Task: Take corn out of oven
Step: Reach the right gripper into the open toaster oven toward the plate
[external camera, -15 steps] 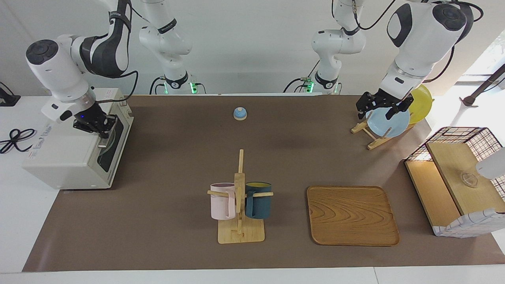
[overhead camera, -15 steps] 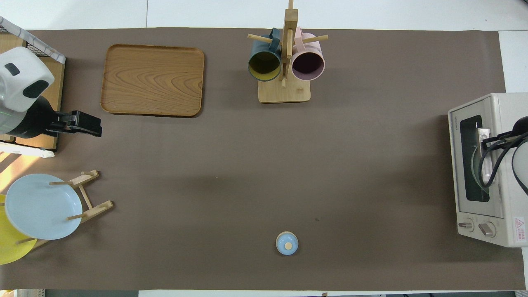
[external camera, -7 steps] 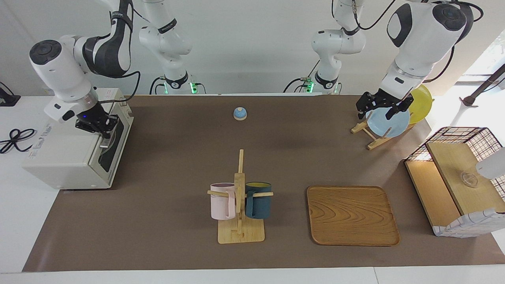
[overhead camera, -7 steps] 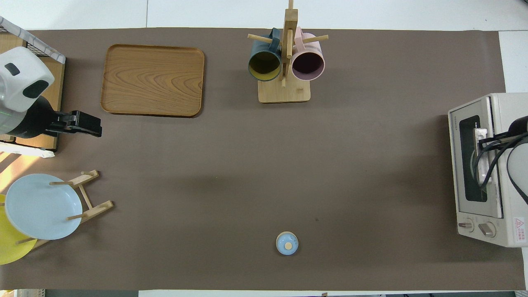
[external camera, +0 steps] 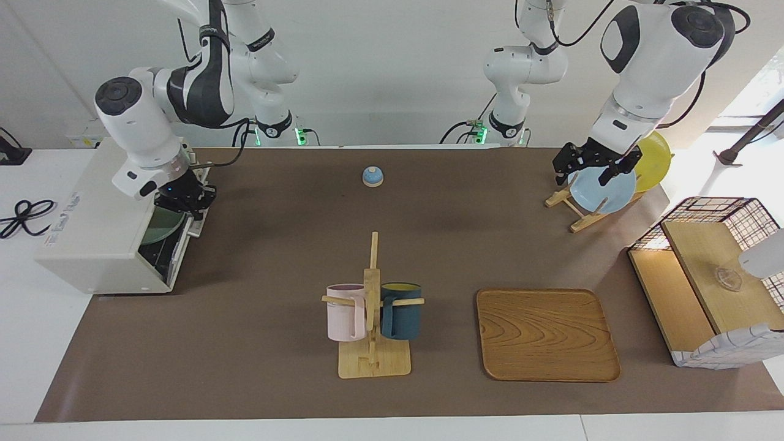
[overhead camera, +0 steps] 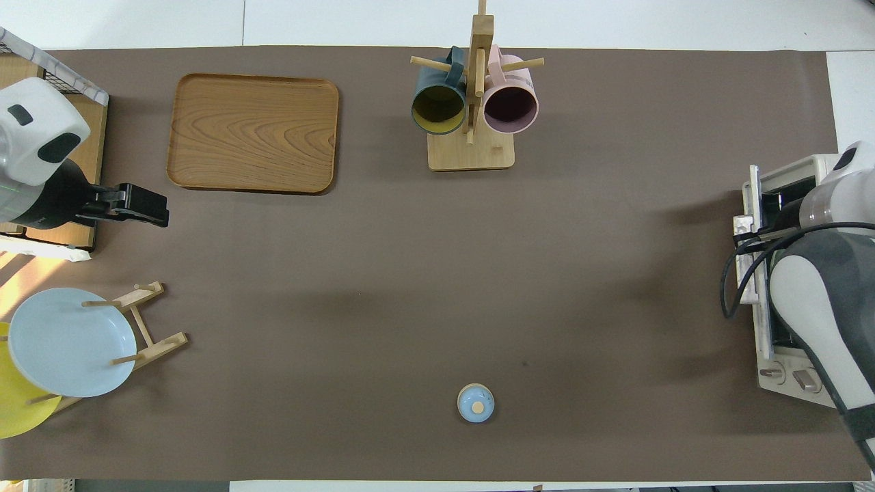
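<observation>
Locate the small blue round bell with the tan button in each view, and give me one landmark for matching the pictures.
Facing view: the small blue round bell with the tan button sits high in the picture near the middle, on the brown mat close to the robots.
Overhead view: it is low in the picture, slightly past the middle.
Shared landmark: the wooden mug stand with a pink and a dark teal mug, farther from the robots than the bell.

I see two glossy white arms with rounded housings, dark grey caps on the joint ends and black bands at the joints; black cables loop along the links of both; the right gripper (external camera: 191, 205) and the left gripper (external camera: 589, 171) are black, blocky and angular; a small blue light glows on the right wrist; green lights shine at both bases.
</observation>
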`<state>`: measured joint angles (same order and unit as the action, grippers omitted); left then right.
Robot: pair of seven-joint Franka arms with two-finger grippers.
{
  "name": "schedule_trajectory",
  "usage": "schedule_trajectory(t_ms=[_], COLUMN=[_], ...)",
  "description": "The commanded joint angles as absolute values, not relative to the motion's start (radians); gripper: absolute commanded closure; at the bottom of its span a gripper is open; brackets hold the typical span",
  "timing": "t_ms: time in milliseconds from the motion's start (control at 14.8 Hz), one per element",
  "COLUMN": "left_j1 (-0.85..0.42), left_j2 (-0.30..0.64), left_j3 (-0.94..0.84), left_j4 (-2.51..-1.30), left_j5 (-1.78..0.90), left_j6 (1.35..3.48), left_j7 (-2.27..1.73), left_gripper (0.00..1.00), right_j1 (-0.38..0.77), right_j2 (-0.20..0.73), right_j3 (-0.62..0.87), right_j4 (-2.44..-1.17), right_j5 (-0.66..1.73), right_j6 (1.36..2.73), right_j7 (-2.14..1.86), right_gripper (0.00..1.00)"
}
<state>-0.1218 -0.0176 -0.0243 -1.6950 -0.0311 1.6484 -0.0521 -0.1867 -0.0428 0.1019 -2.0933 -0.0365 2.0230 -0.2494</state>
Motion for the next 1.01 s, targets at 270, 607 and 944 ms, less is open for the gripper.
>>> schedule_trajectory(t_ms=[270, 607, 944], left_j1=[-0.115, -0.115, -0.114], left_j2=[-0.035, -0.035, -0.035], left_j3=[-0.031, -0.031, -0.031], left_j4=[-1.710, -1.710, -1.710], left_j5=[-0.012, -0.012, -0.012], left_j6=[1.652, 1.652, 1.652], left_j7=[-0.063, -0.063, -0.063], left_gripper=[0.00, 0.00, 0.00], right_j1=[-0.144, -0.114, -0.112], right_j2=[0.034, 0.052, 0.093], right_j3=[0.098, 0.098, 0.098], right_j4=[-2.216, -2.293, -2.295], right_j5=[-0.031, -0.031, -0.031], right_j6=[2.250, 2.382, 2.391], right_j7=[-0.180, -0.143, -0.109], right_gripper=[1.00, 1.00, 1.00])
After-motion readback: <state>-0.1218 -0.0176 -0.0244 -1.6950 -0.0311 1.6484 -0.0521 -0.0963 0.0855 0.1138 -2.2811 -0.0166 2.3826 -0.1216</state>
